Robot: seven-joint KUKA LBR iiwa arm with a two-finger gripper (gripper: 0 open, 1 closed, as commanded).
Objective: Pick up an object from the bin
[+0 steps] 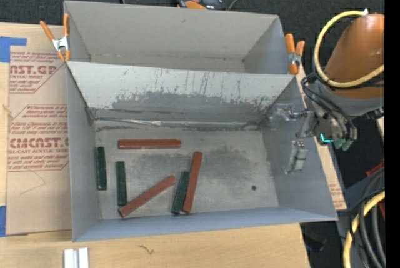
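— Where is the gripper?
— At three o'clock of the bin, above its sloped right wall. Whether it is spread or closed I cannot tell.
— Which thing lies nearest?
— A flat red-brown stick at six o'clock on the floor, pointing to one o'clock. A dark green stick touches it. The other sticks lie toward nine o'clock.

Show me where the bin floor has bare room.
The floor's right half is bare, from the central red-brown stick to the right wall by the gripper. A narrower strip lies between the back wall and the flat red-brown stick. The left front is crowded with green sticks and a diagonal red-brown stick.
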